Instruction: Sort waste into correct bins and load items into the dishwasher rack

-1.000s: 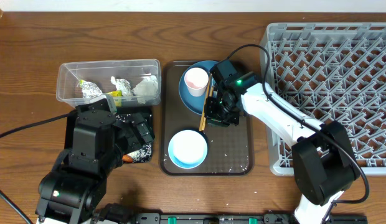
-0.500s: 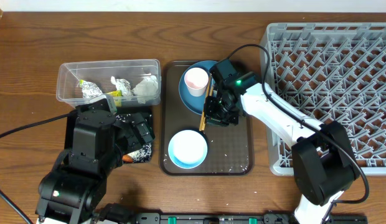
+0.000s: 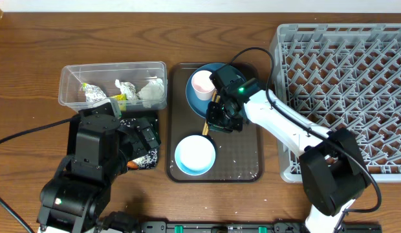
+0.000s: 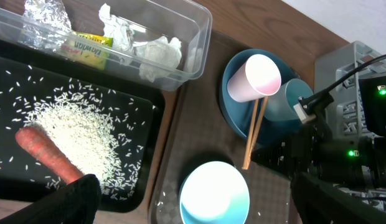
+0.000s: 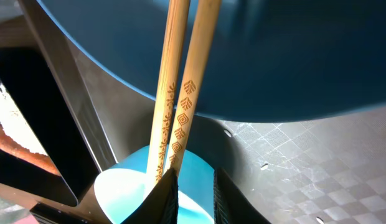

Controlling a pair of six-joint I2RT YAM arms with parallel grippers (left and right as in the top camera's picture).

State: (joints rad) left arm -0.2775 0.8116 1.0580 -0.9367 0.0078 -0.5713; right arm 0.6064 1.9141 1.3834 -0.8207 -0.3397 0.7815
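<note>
Two wooden chopsticks [image 5: 180, 93] lean from the blue plate [image 3: 216, 68] down towards the pale bowl [image 3: 195, 155]. My right gripper [image 5: 193, 174] sits at their lower end with its jaws a narrow gap apart. The bowl shows through that gap, and the sticks vanish behind the left finger [image 5: 165, 196], so a pinch cannot be made out. A pinkish cup [image 4: 255, 78] and a light blue cup [image 4: 289, 102] lie on the plate. My left gripper [image 3: 147, 147] hangs wide open over the black tray [image 4: 18, 81], which holds rice [image 4: 75, 124] and a carrot [image 4: 47, 152].
The clear tub [image 3: 113, 68] behind the black tray holds napkins [image 4: 159, 53] and the wrapper [image 4: 87, 46]. Plate and bowl stand on a brown serving tray [image 3: 242, 162]. The grey dishwasher rack [image 3: 346, 84] fills the right side.
My right gripper has shifted slightly left over the plate's edge, and the chopsticks' lower end has swung left with it. The left arm has not moved.
</note>
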